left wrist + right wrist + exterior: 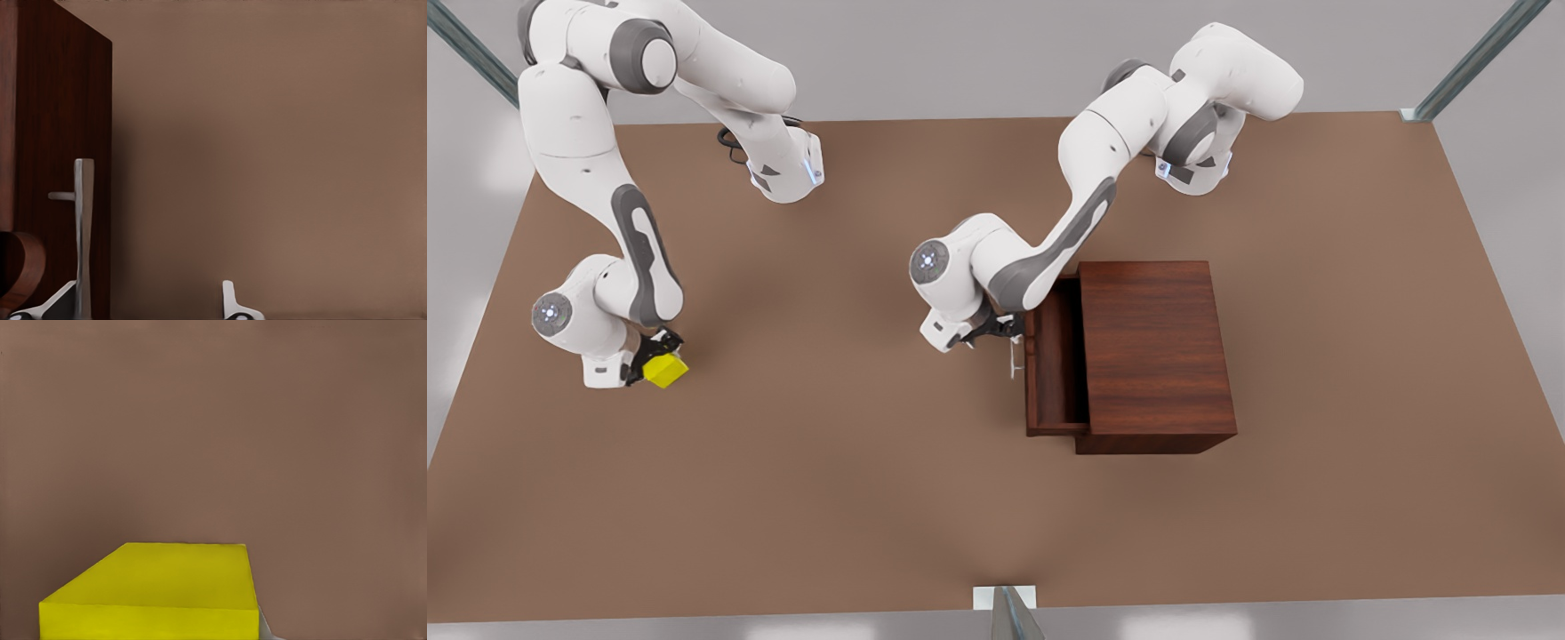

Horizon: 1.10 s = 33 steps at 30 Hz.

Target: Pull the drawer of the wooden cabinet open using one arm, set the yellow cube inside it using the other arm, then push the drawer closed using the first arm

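Finds the yellow cube (665, 370) pinched between the right fingers (647, 358), which are closed on opposite faces, well apart from the wooden cabinet (1156, 356). Cannot tell whether lifted clear of the counter (827, 498) or resting on it. Shows, from the right wrist, a flat, matte, bright yellow face with crisp straight edges, and what looks like a pale sliver of one finger tight against its side.

Finds the drawer (1056, 356) drawn partway out of the cabinet, its shallow tray bare inside. Puts the left fingers (1000, 332) at the drawer front, spread wide and gripping nothing. Sets the thin silver bar handle (83, 227) just inside one finger, touching or nearly so, with the other finger well apart on the open side.

Reads as the turn between steps: opening looks done or nearly done, placing not yet begun. Calls next for carrying the cube across the counter to above the open tray and lowering it in behind the front panel. Likely needs the left arm kept out of that gap, since its forearm crosses one end of the drawer.

Shows dark reddish-brown wood with visible grain on cabinet and drawer, boxy with sharp corners. Shows a slim metal handle on a short stand-off and a plain matte brown counter.
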Motion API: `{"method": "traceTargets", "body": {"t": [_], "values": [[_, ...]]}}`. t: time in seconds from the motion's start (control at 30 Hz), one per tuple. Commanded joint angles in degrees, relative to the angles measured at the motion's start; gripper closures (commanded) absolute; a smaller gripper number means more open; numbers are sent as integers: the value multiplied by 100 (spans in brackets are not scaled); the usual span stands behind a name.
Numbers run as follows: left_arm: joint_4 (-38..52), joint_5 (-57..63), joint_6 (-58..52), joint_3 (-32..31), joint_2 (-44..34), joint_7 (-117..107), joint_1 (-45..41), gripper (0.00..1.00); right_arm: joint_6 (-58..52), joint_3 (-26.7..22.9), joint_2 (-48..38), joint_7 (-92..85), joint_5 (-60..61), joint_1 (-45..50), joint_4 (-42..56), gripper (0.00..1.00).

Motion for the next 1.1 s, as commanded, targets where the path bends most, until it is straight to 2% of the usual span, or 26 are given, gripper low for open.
{"method": "traceTargets", "body": {"t": [0.0, 0.07, 0.17, 0.27, 0.3, 0.33, 0.37, 0.43, 0.5, 0.67, 0.77, 1.07], "values": [[26, -7, 18, -2, -57, -1, -11, 0, -989, 36, 6, 326, -34, 148, 319, 78], [26, -182, -1071, -11, -838, 7, 191, 0, -1341, 80, 33, 344, 1, 385, 644, 78], [35, -543, -2636, -20, -2060, 367, 1114, 0, -1956, 80, 76, 352, 36, 948, 1329, 78], [26, -631, -3725, -55, -2763, 2809, 2387, 0, -2623, 80, 120, 335, 89, 1975, 2119, 78], [-340, -884, -3517, -107, -3105, 3782, 3062, 0, -2765, 80, 129, 335, 352, 2424, 2454, 78], [-2049, -1096, -2256, -230, -4175, 4270, 3644, 0, -2756, 80, 138, 335, 589, 2810, 2700, 78], [-2663, -1149, -1853, -389, -4530, 4305, 3953, 0, -2756, 89, 321, 352, 766, 3328, 3138, 78], [-2584, -1114, -2469, -266, -4495, 4261, 3909, 0, -2756, 124, 569, 704, 766, 4015, 3904, 78], [-2584, -1123, -2513, -257, -4443, 4077, 3812, 0, -2677, 142, 639, 1108, 783, 4498, 4248, 78], [-2566, -1149, -2513, -248, -4364, 4112, 3874, 0, -2590, 318, 1526, 1732, 1241, 5096, 5417, 77], [-2575, -1158, -2522, -248, -4337, 4112, 3927, 0, -2220, 353, 1676, 2365, 1293, 5360, 5566, 77], [-2575, -1167, -2627, -266, -4346, 4112, 3927, 0, -1649, 546, 2133, 2822, 1539, 5808, 5961, 77]]}}
